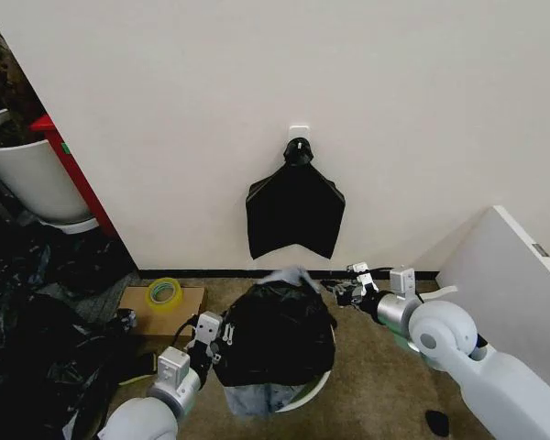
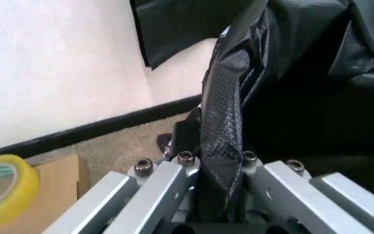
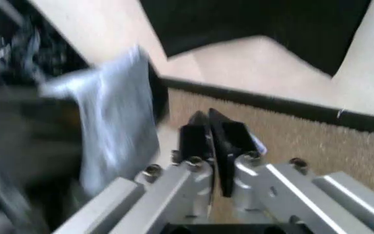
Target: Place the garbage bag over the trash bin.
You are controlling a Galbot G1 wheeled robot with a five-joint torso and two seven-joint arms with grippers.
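The garbage bag (image 1: 275, 332), glossy black, is draped over the trash bin (image 1: 313, 389); only a strip of the bin's white rim shows below it. A pale flap of the bag (image 3: 112, 119) sticks up at the top. My left gripper (image 1: 222, 332) is at the bag's left side, shut on a fold of the bag (image 2: 223, 136) that runs between its fingers (image 2: 185, 161). My right gripper (image 1: 341, 293) is at the bag's upper right edge. Its pads (image 3: 196, 139) are pressed together with a thin dark line between them; the flap hangs beside them.
A flat black bundle (image 1: 293, 209) hangs on a wall hook above the bin. A yellow tape roll (image 1: 163, 293) lies on cardboard (image 1: 188, 301) to the left. A heap of black plastic (image 1: 32, 353) and a large white tub (image 1: 32, 179) are far left; a white panel (image 1: 513, 293) stands right.
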